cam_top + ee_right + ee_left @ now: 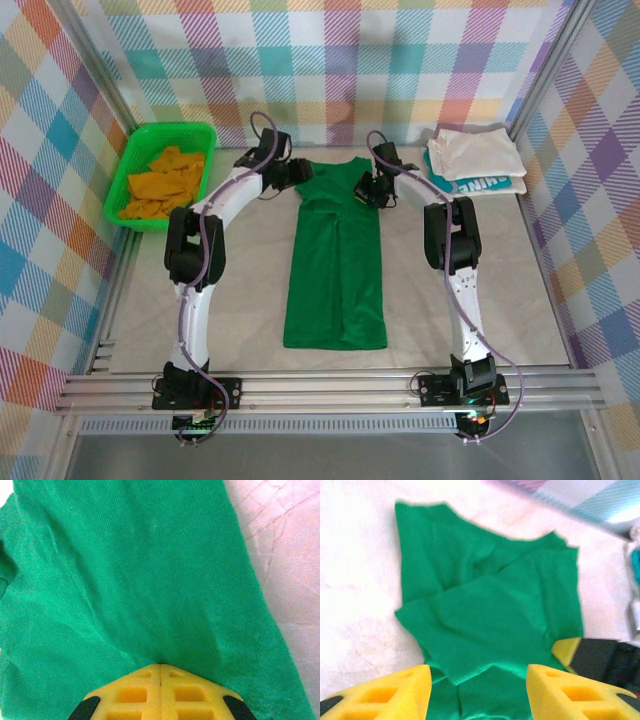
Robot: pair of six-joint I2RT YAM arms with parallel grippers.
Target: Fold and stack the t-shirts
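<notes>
Green tee: mid-table, folded into a long strip, collar end toward far edge.
R gripper: fingers pressed together, pinching cloth near the tee's right shoulder; maybe top layer only, hard to tell.
L gripper: fingers spread, holding nothing, over collar end.
Stack: white tee on teal tee, far-right corner.
Risk: if R pulls w/o L gripping, strip could skew and the fold open.

Green t-shirt folded narrow, centre — white t-shirt atop teal one, seemingly folded.
</notes>
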